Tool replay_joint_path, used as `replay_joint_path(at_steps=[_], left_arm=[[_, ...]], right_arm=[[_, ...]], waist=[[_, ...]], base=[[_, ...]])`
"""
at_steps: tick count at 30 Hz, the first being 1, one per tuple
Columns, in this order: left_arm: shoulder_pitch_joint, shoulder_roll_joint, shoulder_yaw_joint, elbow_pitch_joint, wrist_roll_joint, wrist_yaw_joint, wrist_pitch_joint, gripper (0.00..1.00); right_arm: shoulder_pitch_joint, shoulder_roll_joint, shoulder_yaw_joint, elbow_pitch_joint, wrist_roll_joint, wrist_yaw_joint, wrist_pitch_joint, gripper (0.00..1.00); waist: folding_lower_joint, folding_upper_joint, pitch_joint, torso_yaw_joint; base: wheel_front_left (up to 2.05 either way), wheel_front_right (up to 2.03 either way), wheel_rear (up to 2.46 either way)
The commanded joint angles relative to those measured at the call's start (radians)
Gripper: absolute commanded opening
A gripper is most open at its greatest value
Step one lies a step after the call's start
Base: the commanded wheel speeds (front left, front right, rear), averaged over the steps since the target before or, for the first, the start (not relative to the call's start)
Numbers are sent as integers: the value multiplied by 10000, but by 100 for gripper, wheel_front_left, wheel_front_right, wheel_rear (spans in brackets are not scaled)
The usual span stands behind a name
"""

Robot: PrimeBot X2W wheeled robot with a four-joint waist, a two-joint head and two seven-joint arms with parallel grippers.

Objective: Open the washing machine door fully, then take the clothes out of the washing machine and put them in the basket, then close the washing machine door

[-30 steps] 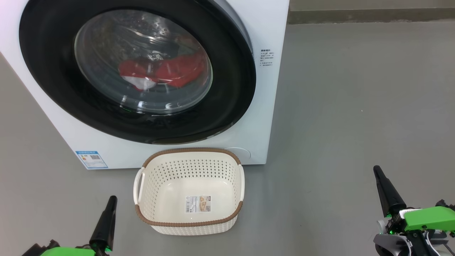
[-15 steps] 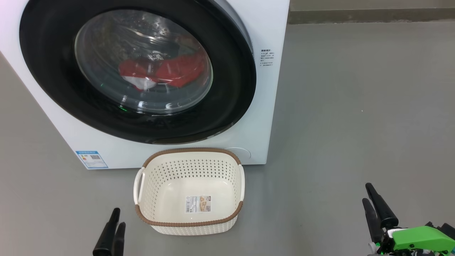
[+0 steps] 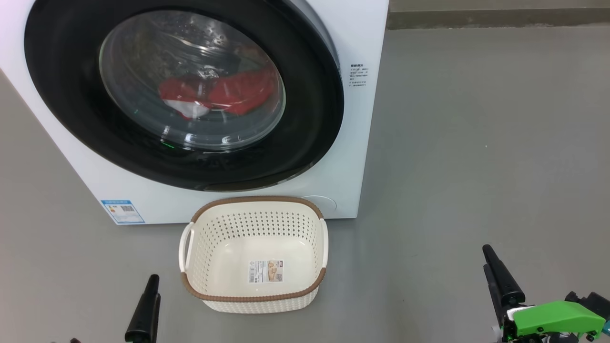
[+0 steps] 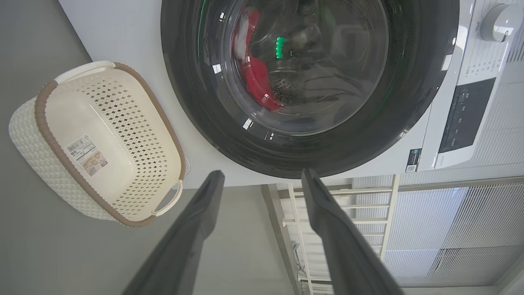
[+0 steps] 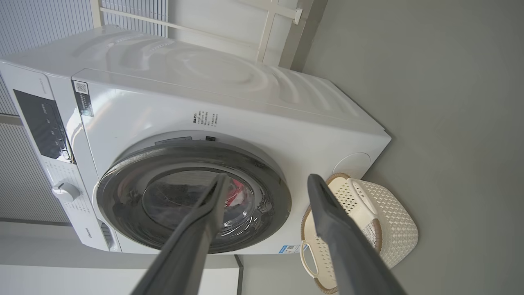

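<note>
Grey floor (image 3: 476,143) carrying two things: white washing machine (image 3: 343,186) sitting at back, cream basket (image 3: 257,306) resting upright just in front, open side facing up.

There is one washing machine (image 3: 362,143), with one round door (image 3: 310,119), one dial (image 4: 500,20) and one blue label (image 3: 123,211). There is one basket (image 3: 257,200), with two side handles (image 3: 187,245) and one paper label (image 3: 266,271). One clump of red clothes (image 3: 238,93) shows behind the glass; the number of garments cannot be told. There are two grippers, the left gripper (image 4: 263,174) and the right gripper (image 5: 267,177), each with two fingers (image 4: 188,237).
</note>
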Motion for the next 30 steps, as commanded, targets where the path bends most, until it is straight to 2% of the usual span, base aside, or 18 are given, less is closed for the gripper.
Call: replay_joint_path(at_steps=[1, 30], left_arm=[[-10, 172, 101, -363, 388, -17, -110, 100], [314, 152, 210, -1111, 4959, -34, -967, 100]], right_arm=[[-326, -118, 137, -302, -320, -1, -137, 100], [-341, -174, 786, -573, -4093, -3, -990, 100]], waist=[[-2, 0, 8, 1], [-2, 0, 156, -19]], base=[[0, 0, 0], [0, 0, 0]])
